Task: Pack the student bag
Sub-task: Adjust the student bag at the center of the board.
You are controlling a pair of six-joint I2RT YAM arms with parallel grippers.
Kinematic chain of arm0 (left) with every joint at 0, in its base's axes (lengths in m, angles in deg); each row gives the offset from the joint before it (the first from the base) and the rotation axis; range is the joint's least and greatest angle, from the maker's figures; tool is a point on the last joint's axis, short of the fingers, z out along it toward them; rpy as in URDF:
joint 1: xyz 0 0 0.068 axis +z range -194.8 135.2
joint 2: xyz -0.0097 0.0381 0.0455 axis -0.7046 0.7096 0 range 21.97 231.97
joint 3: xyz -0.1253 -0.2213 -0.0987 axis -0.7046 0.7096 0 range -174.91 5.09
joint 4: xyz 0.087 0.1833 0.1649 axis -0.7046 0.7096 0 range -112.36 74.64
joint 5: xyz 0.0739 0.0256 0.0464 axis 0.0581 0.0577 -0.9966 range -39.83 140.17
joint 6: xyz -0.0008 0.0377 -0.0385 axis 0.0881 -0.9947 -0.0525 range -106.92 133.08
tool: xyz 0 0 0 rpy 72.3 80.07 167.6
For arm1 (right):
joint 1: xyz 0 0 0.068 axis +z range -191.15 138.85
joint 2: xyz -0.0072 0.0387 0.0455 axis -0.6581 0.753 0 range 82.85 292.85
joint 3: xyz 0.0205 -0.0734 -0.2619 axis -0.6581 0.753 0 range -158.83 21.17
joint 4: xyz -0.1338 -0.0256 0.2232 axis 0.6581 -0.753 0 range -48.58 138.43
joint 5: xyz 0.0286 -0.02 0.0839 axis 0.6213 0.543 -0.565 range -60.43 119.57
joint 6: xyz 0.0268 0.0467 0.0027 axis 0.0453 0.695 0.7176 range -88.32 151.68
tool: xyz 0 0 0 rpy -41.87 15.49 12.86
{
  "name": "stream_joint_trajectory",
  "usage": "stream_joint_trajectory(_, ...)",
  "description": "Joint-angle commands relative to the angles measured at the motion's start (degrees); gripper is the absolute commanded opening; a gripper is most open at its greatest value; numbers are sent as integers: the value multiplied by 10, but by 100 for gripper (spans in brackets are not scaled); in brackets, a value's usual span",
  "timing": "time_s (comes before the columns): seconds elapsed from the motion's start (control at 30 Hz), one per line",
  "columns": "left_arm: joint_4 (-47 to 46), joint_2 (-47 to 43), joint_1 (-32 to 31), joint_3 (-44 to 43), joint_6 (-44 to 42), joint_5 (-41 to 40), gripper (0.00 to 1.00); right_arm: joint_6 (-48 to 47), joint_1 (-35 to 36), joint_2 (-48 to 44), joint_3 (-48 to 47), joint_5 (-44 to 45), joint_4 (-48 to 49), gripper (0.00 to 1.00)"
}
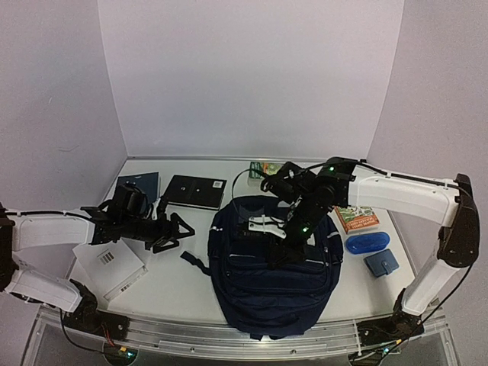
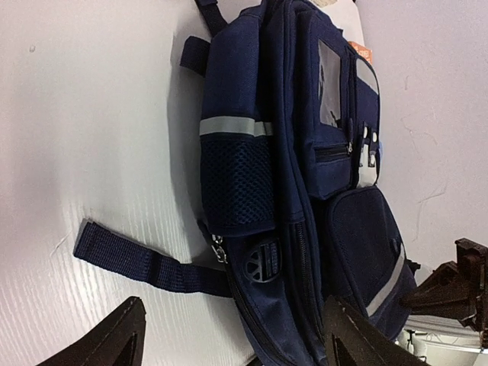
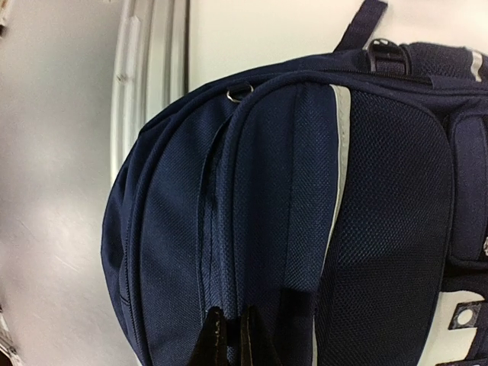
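The student bag (image 1: 271, 278), a navy backpack with grey-white stripes, lies flat in the middle of the table, its top toward the near edge. To the left of it my left gripper (image 1: 174, 231) stands open. In the left wrist view the left gripper (image 2: 232, 347) frames the bag's lower side (image 2: 259, 191) and a loose strap (image 2: 130, 259) without touching them. My right gripper (image 1: 280, 252) hangs over the bag's upper front. In the right wrist view it (image 3: 232, 335) is shut, its tips set on a zip seam (image 3: 210, 213) of the bag (image 3: 290, 198).
A white box with a barcode (image 1: 110, 267) lies at the near left. A dark notebook (image 1: 195, 191) and a blue book (image 1: 139, 185) lie behind the left gripper. On the right are an orange book (image 1: 356, 219), a blue case (image 1: 367, 242) and a small blue pouch (image 1: 381, 262). A green item (image 1: 265, 168) sits at the back.
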Motion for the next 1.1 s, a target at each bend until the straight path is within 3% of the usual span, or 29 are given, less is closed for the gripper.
stream_joint_trajectory(0.0, -47, 32, 1, -15, -5, 31, 78, -39, -4, -34, 33, 65, 41, 0)
stream_joint_trajectory(0.13, -72, 65, 0, -10, -6, 49, 75, -43, -4, -48, 59, 78, 52, 0)
stream_joint_trajectory(0.33, -118, 131, -6, -25, -17, 79, 61, -33, -4, -41, 74, 89, 55, 2)
stream_joint_trajectory(0.4, -128, 142, -8, -28, -13, 82, 60, -10, -4, -30, 63, 92, 56, 28)
stream_joint_trajectory(0.43, -133, 146, -8, -28, -10, 82, 60, 7, -4, -23, 55, 94, 56, 52)
stream_joint_trajectory(0.47, -135, 146, -8, -27, -8, 78, 60, 24, -4, -14, 42, 97, 56, 66)
stream_joint_trajectory(0.53, -135, 140, -8, -23, -3, 72, 61, 53, -4, 3, 12, 98, 56, 77)
stream_joint_trajectory(0.63, -127, 120, -7, -14, 9, 51, 62, 106, -4, 35, -40, 105, 65, 87)
stream_joint_trajectory(0.87, -73, 26, -6, 14, 57, -50, 69, 260, 2, 163, -199, 222, 83, 89)
stream_joint_trajectory(1.07, -14, -65, -5, 42, 87, -126, 74, 380, 33, 246, -261, 311, 79, 93)
